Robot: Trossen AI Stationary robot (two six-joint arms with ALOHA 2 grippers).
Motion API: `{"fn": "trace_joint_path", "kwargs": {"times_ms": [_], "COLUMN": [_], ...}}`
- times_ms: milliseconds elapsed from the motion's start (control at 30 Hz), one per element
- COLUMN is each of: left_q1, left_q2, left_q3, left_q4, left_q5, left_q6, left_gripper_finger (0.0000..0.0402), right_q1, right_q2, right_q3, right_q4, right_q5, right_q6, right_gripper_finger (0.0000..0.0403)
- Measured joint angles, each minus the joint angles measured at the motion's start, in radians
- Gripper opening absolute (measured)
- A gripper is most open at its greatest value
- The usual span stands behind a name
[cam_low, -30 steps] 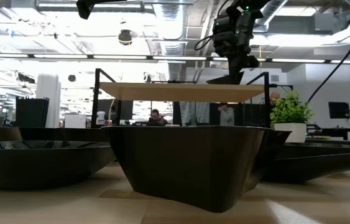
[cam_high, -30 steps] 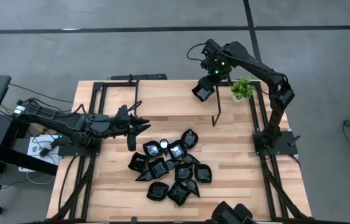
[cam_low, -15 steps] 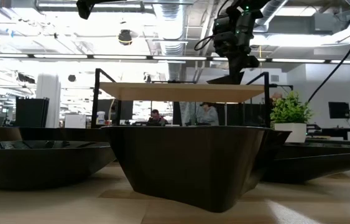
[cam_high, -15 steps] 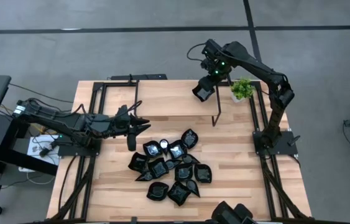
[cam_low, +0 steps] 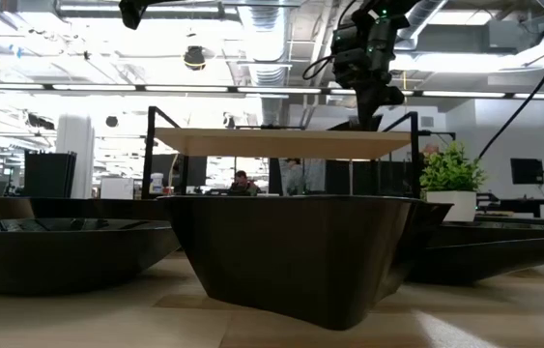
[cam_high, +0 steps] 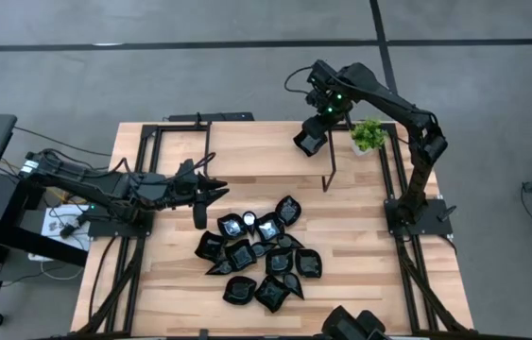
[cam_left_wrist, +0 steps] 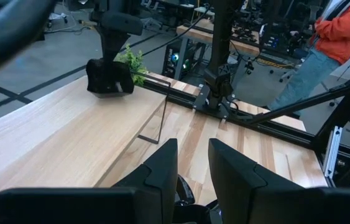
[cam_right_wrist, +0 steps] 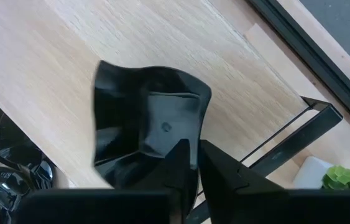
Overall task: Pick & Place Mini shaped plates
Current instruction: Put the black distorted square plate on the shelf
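Observation:
Several glossy black mini shaped plates [cam_high: 258, 255] lie heaped on the near half of the table; in the low view they fill the foreground [cam_low: 291, 251]. My right gripper [cam_high: 315, 132] hangs over the right end of a raised wooden shelf [cam_high: 247, 151] and is just opening to let go of one squarish black plate [cam_right_wrist: 150, 124], also visible from the left wrist [cam_left_wrist: 109, 78]. My left gripper [cam_high: 220, 191] hovers level just left of the heap, open [cam_left_wrist: 192, 155] and holding nothing. My right gripper is releasing a part of the squarish plate's rim [cam_right_wrist: 190, 127] from between its two fingers, coming from above and pointing down. The plate's hollow side faces the wrist camera. Whether the plate touches the shelf top [cam_low: 281, 143] I cannot tell.
The shelf stands on thin black legs [cam_high: 327, 175] over the far half of the table. A small green potted plant [cam_high: 368, 134] sits at the far right corner, beside the right gripper. Bare wood lies left and right of the heap. People move in the room behind.
My right gripper, shut on the plate before, has begun to open above the shelf. The left arm and the heap have kept still.

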State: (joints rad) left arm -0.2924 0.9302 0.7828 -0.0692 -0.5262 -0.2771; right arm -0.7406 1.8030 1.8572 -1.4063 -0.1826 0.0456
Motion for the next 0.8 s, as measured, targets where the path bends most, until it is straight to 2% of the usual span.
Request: {"fn": "trace_joint_path", "kwargs": {"times_ms": [167,667,800], "left_q1": [0.000,0.000,0.000], "left_q2": [0.000,0.000,0.000], "left_q3": [0.000,0.000,0.000], "left_q4": [0.000,0.000,0.000], "left_q5": [0.000,0.000,0.000], "left_q6": [0.000,0.000,0.000], "left_gripper_finger": [0.0092,0.0092,0.0092], "right_q1": [0.000,-0.002,-0.001], "right_q2": [0.000,-0.005,-0.041], "right_q3": [0.000,0.000,0.000], "right_q4": [0.000,0.001,0.036], "right_q5": [0.000,0.001,0.035], "right_q6": [0.005,-0.025,-0.028], "right_gripper_finger": [0.0051,0.0050,0.0050]}}
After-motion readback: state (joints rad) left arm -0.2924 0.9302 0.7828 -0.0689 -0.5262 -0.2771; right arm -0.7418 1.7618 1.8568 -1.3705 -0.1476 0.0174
